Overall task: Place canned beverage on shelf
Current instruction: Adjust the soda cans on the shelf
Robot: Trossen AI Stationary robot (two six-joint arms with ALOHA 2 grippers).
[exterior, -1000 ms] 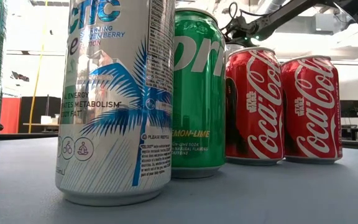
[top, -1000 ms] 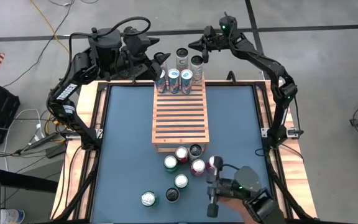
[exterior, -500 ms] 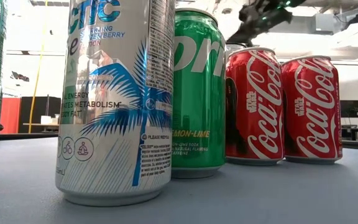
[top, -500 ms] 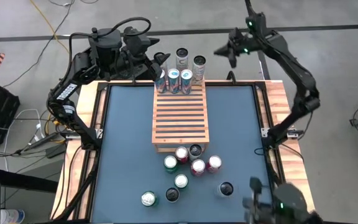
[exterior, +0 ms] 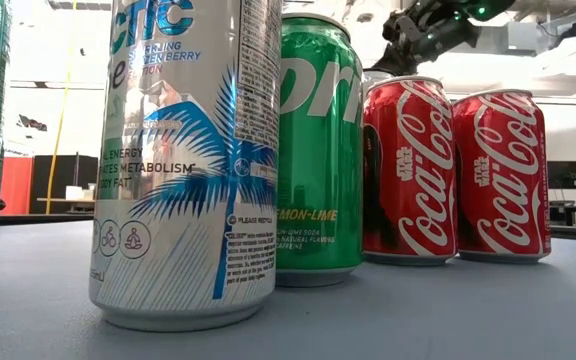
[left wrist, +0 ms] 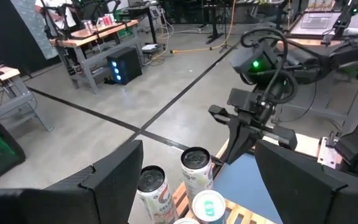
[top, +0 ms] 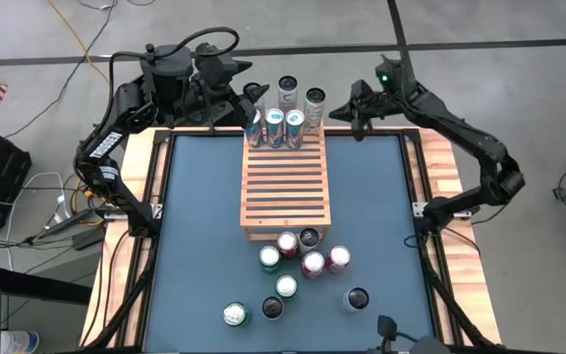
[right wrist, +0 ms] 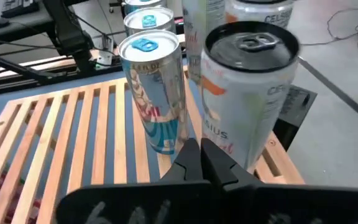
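The light-brown slatted shelf (top: 285,187) lies in the middle of the blue table. Several cans (top: 274,123) stand upright on its far end, the rightmost a white-and-orange can (right wrist: 250,93). My left gripper (top: 248,100) hangs open at the far left corner of the shelf. Its fingers (left wrist: 114,180) stand wide apart short of the cans (left wrist: 196,165) and hold nothing. My right gripper (top: 340,110) is shut and holds nothing. Its tip (right wrist: 197,158) points at the gap beside the white-and-orange can's base. My right gripper comes in slanting down from the table's far right, its shut fingertips low beside the white-and-orange can (right wrist: 229,146). I cannot tell whether they touch it. The can stands upright on the shelf's far right corner.
Several loose cans (top: 312,264) stand upright on the table near the shelf's near end, among them a dark-topped one (top: 358,298) to the right. In the low view a silver can (exterior: 183,160), a green can (exterior: 318,150) and red cans (exterior: 408,170) fill the foreground.
My right gripper, still shut, has swung from behind the far cans toward the table's right, then nearer and lower, ending beside the rightmost can. At the near right a person's hand with a dark tool has drawn back off the table, leaving a dark-topped can standing.
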